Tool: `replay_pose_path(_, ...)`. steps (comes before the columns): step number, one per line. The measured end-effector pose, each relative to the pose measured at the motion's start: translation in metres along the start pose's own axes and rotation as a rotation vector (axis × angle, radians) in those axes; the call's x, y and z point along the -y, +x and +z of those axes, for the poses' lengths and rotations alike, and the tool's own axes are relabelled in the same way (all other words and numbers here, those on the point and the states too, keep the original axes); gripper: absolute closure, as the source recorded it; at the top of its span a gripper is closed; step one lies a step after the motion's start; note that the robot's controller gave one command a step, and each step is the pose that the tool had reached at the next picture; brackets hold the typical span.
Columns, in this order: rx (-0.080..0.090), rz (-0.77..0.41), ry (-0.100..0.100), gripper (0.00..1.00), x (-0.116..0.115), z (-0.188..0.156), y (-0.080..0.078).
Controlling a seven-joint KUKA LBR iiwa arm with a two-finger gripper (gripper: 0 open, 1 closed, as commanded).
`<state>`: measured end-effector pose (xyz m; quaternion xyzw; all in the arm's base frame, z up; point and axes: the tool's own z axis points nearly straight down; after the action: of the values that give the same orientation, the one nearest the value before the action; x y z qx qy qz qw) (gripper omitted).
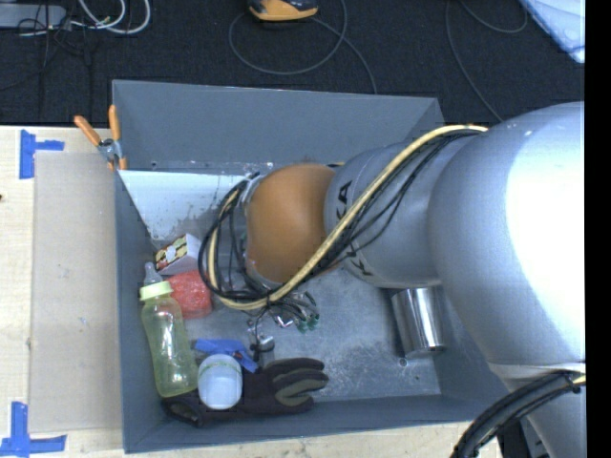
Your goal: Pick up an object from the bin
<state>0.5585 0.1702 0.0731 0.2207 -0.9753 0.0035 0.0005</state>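
My gripper (264,335) hangs low over the middle of the bin, just under the orange wrist cover, with only a little of its metal end in sight. Directly below it lie a small blue piece (223,349) and a black glove (283,382) spread along the bin's front wall. A round white cap (220,385) rests on the glove's left part. To the left of the gripper lies a red crumpled thing (192,294).
A clear yellow-green bottle (168,347) with a green lid lies along the left wall. Near the back left sits a small white box (178,251) with yellow and black marks. A shiny metal can (419,320) lies at the right, close under the arm.
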Motion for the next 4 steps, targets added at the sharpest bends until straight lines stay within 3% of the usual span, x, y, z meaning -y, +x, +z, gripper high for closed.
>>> replay_pose_path(1,0.000,0.184,-0.003,0.00,-0.013,0.001,0.010)
replay_pose_path(2,-0.010,0.100,0.010,0.00,-0.023,0.000,0.017)
replay_pose_path(3,-0.018,0.096,0.021,0.00,-0.026,0.000,0.014)
replay_pose_path(4,-0.027,0.083,0.029,0.00,-0.042,-0.003,0.023)
